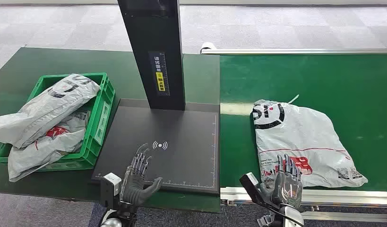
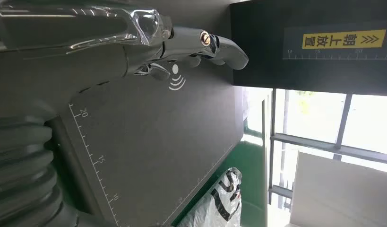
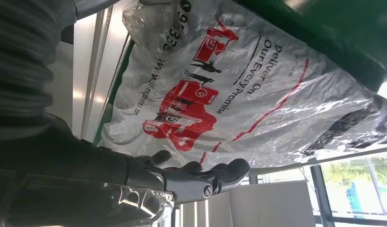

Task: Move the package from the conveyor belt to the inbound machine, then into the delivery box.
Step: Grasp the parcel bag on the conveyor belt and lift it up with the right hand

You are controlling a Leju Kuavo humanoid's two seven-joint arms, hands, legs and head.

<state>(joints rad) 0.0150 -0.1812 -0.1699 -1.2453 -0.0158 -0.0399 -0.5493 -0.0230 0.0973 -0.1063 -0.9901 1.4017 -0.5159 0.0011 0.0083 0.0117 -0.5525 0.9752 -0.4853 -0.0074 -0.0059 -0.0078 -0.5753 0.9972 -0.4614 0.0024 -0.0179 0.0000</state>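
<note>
Nearby, a green crate (image 1: 103, 101) holds other bags beside the black scanner pad (image 1: 182, 142). Both the left hand (image 1: 137, 179) and right hand (image 1: 287, 184) are spread, empty; the package (image 1: 300, 137) lies on the conveyor belt (image 1: 342, 85).

A parcel-sorting station in a logistics hall: a green conveyor belt (image 1: 352, 80) with a metal rail carries a grey courier bag (image 1: 300, 142) printed with an express logo. Beside it stands a black scanning platform (image 1: 182, 156) with ruler markings and an upright post (image 1: 156, 52). A green crate (image 1: 104, 106) at the desk's left edge holds more bags.
</note>
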